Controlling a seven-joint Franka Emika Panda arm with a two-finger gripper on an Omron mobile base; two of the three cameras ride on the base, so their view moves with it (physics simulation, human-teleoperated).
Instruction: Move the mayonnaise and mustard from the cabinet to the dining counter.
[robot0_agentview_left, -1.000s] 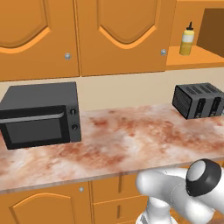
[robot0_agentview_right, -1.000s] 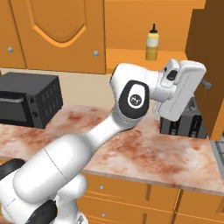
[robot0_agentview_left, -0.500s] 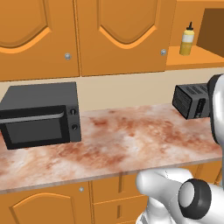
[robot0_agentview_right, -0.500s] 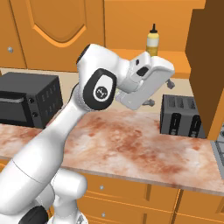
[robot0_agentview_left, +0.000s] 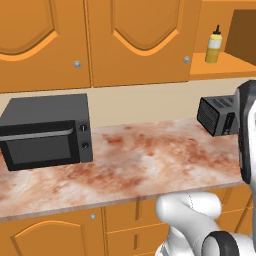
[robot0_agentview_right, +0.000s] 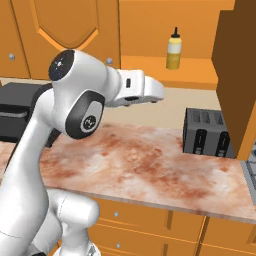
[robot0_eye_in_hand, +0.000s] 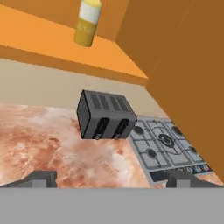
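Note:
The mustard (robot0_agentview_left: 214, 45) (robot0_agentview_right: 174, 48) (robot0_eye_in_hand: 89, 21), a slim yellow squeeze bottle with a dark nozzle, stands upright on the orange shelf of the open cabinet (robot0_agentview_right: 192, 67). My gripper (robot0_agentview_right: 158, 94) (robot0_eye_in_hand: 113, 180) hovers over the wall counter, below and left of the bottle and well short of the shelf. Its fingertips (robot0_eye_in_hand: 42, 178) stand wide apart, open with nothing between them. The mayonnaise and the dining counter are out of view.
A dark toaster (robot0_agentview_left: 216, 116) (robot0_agentview_right: 207, 133) (robot0_eye_in_hand: 106, 115) sits on the marbled wall counter (robot0_agentview_left: 145, 160) under the shelf. A black microwave (robot0_agentview_left: 47, 131) stands at the left. The swung-out cabinet door (robot0_agentview_right: 238, 65) (robot0_eye_in_hand: 188, 65) hangs beside a stove top (robot0_eye_in_hand: 168, 146).
The arm has swung: its elbow sank, and the hand moved left in the right base view, away from the toaster. A forearm link now covers the toaster's right side in the left base view.

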